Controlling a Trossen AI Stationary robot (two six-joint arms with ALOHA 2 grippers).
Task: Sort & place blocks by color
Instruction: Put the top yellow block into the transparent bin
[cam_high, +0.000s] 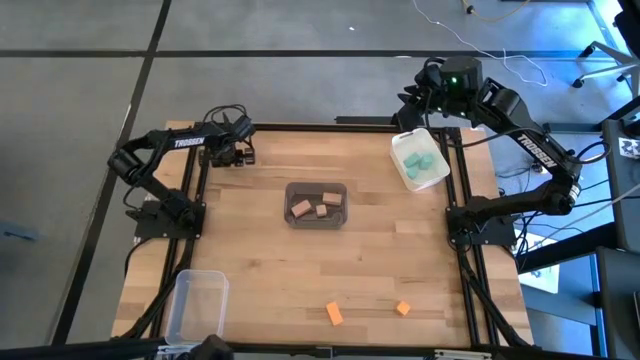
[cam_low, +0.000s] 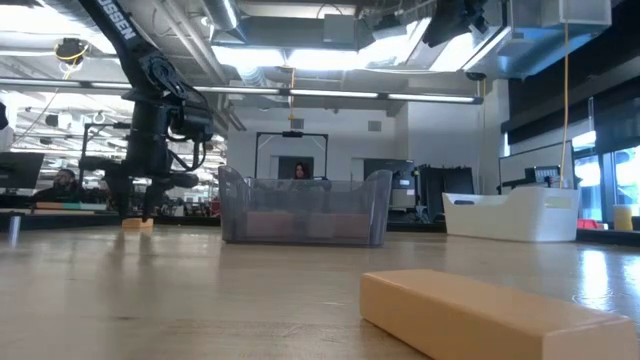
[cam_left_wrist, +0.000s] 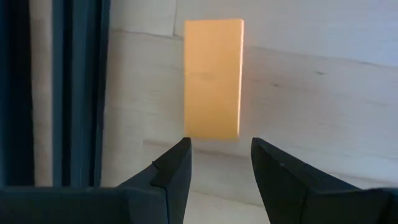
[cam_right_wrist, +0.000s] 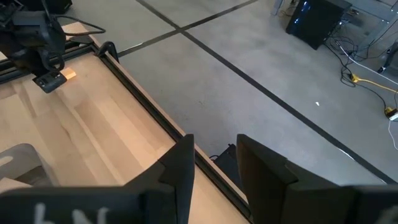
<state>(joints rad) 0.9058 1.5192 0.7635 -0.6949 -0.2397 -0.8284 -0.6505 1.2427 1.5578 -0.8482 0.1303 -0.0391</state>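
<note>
**Kid:** At the far left corner of the table (cam_high: 250, 260), what is that arm doing?

**Friend:** The left gripper (cam_left_wrist: 219, 163) hangs over an orange block (cam_left_wrist: 213, 78) that lies on the wood by the dark rail. Its fingers (cam_left_wrist: 176, 168) are apart and hold nothing.

**Kid:** What is near the front on the left?

**Friend:** A clear bin (cam_high: 194, 303).

**Kid:** And in the middle?

**Friend:** A dark bin (cam_high: 316, 204) with three tan blocks (cam_high: 318, 205) inside.

**Kid:** Are there more orange ones?

**Friend:** Yes. Near the front edge lies a big orange block (cam_high: 334, 314). A small orange block (cam_high: 402, 309) lies to its right, a little apart.

**Kid:** What is on the right?

**Friend:** A white bin (cam_high: 419, 158) at the far right corner, with blue-green blocks (cam_high: 420, 161) in it.

**Kid:** And the other arm?

**Friend:** The right gripper (cam_right_wrist: 214, 163) is up past the far edge, over the floor. Its fingers are apart too, and nothing is between them.
</note>
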